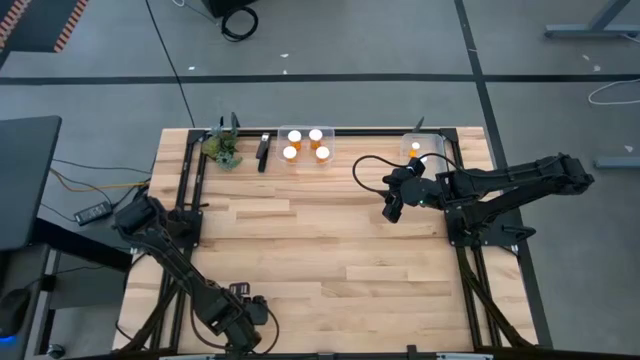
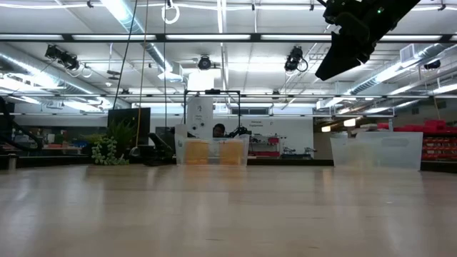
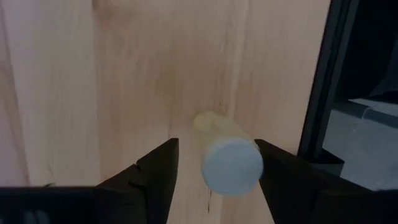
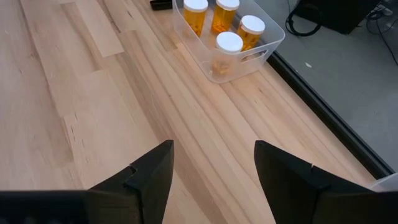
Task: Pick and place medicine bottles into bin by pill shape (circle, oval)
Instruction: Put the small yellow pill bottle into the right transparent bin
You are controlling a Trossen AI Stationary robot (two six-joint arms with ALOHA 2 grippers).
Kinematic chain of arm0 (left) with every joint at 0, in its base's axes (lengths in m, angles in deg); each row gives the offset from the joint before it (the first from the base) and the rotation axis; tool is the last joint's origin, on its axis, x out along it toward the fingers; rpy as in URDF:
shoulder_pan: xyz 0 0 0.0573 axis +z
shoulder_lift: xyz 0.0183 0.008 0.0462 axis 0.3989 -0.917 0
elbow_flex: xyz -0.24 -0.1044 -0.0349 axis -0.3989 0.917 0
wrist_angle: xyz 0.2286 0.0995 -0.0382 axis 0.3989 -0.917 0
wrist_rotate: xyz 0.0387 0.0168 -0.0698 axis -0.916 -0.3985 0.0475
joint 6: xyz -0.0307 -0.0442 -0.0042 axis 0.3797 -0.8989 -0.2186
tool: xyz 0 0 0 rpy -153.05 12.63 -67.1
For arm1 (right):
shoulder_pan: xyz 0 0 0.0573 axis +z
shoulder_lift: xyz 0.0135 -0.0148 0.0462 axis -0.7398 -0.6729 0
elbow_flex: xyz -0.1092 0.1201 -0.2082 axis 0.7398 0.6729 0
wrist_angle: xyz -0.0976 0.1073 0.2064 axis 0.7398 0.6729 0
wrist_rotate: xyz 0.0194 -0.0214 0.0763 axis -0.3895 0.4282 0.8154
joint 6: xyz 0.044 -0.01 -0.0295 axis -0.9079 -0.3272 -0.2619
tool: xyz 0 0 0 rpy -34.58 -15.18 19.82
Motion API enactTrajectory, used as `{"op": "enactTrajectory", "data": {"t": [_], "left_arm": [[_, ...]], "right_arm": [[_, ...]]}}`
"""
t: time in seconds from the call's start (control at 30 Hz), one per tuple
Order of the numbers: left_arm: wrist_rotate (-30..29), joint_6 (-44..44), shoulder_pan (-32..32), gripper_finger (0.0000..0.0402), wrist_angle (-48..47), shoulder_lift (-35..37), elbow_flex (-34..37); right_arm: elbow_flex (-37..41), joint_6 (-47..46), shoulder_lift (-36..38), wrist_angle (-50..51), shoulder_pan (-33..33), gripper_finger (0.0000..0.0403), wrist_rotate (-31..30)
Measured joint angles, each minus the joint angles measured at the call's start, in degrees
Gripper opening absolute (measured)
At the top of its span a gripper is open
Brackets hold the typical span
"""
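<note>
At the near left corner of the light wooden table [image 1: 320, 250], far from the clear plastic bin [image 1: 306, 160] at the back edge, the left gripper [image 3: 214, 177] hangs low over the boards. A small orange see-through medicine bottle with a round white cap [image 3: 230, 163] stands upright between the two dark fingers [image 3: 155, 171]. One finger looks to touch the cap and the other stands a bit off, so I cannot tell if the bottle is gripped yet. Inside the clear plastic bin stand four more orange bottles with white caps [image 4: 229, 42], close together and upright. To the right of that bin, at the back right corner, sits a second clear bin [image 1: 425, 148] with an orange bottle in it. The right gripper [image 4: 214, 165] floats up in the air to the right of the first bin, in front of the second one, with its fingers spread apart and nothing between them. A small green plant [image 1: 224, 150] sits to the left of the first bin.
</note>
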Motion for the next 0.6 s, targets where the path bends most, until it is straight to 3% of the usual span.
{"op": "enactTrajectory", "data": {"t": [0.6], "left_arm": [[0.1, 3.3, 3.0, 0.0108, 0.0, 0.0, 0.0]], "right_arm": [[0.0, 0.0, 0.0, -0.2, 0.0, 0.0229, 0.0]]}}
